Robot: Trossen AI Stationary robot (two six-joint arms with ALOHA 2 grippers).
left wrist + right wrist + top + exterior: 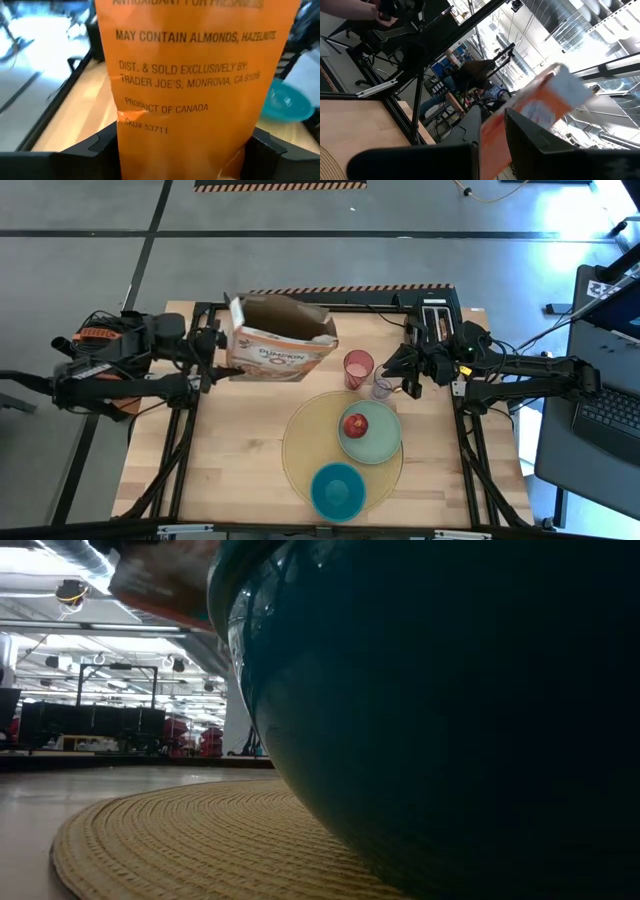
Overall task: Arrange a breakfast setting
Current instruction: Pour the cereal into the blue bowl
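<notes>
The pale wooden surface point(240, 450) sits in a black frame on a grey floor point(90, 270) with dark lines, and a laptop point(610, 415) lies off its right edge. The left pincer point(215, 365) grips an orange cereal box point(275, 345), open top to the rear, long axis left-right, while the right pincer point(408, 370) stands nearly clenched just beside the clear mug point(383, 388) and pink cup point(358, 367). On the round yellow placemat point(300, 445), the pale green plate point(380, 445) carries the red apple point(355, 425), the blue bowl point(337, 491) at the front

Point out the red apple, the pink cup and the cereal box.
red apple point(355, 425): high view, its top, on the green plate.
pink cup point(358, 367): high view, its open mouth.
cereal box point(277, 356): high view, its printed front face.
</notes>
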